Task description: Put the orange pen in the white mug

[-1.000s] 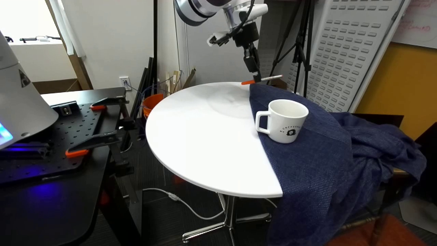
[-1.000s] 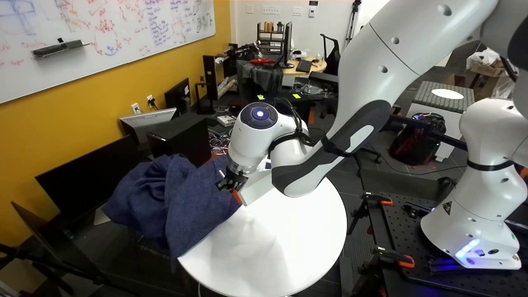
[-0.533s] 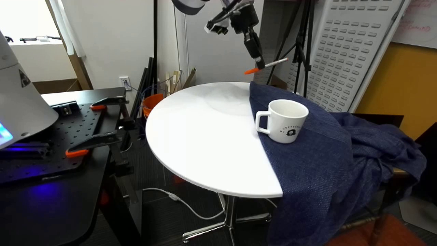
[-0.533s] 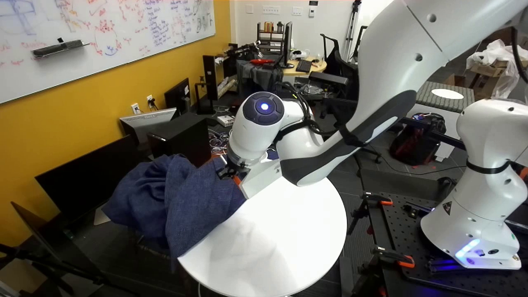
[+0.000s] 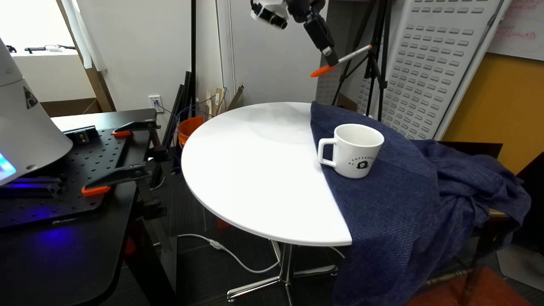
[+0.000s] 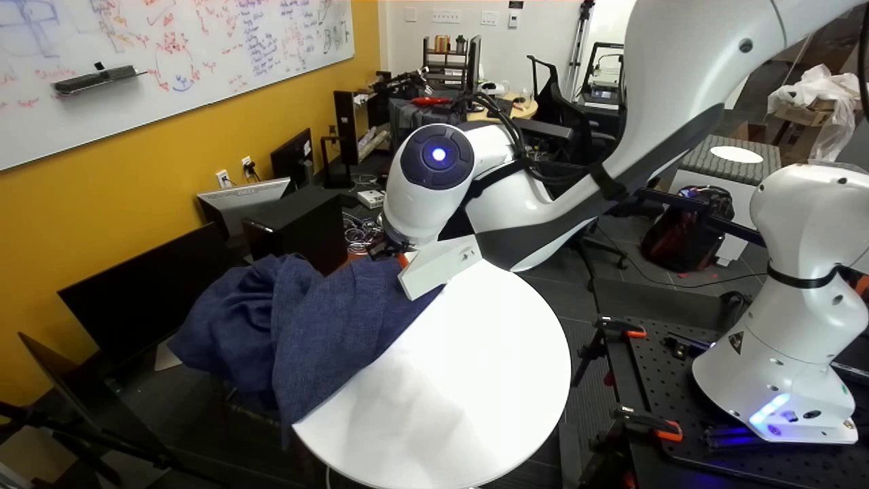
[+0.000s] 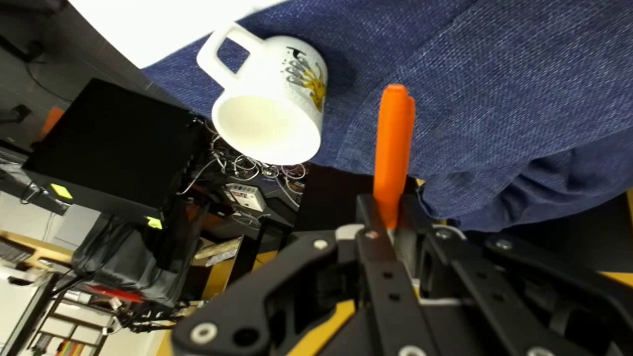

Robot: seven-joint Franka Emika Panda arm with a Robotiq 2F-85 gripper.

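The white mug (image 5: 355,153) stands upright on the blue cloth, handle toward the bare tabletop, in an exterior view. It also shows in the wrist view (image 7: 274,74), its opening visible. My gripper (image 5: 330,58) is shut on the orange pen (image 5: 323,71) near its middle, in the air above and behind the mug. The pen is tilted, its orange end lower and its whitish end higher. In the wrist view the orange end of the pen (image 7: 394,143) sticks out past the fingertips (image 7: 388,210), to the mug's right. In an exterior view an orange bit shows beside the gripper (image 6: 383,250); the mug is hidden there.
The round white table (image 5: 255,170) is partly covered by the blue cloth (image 5: 395,204), which hangs over its edge and bunches up (image 6: 237,326). A black tripod (image 5: 376,63) stands behind the table. The robot's base (image 6: 774,367) is on a black table with clamps.
My gripper has risen from near the table's far edge with the pen held. The pen has become more tilted, its whitish end higher. The mug has not moved.
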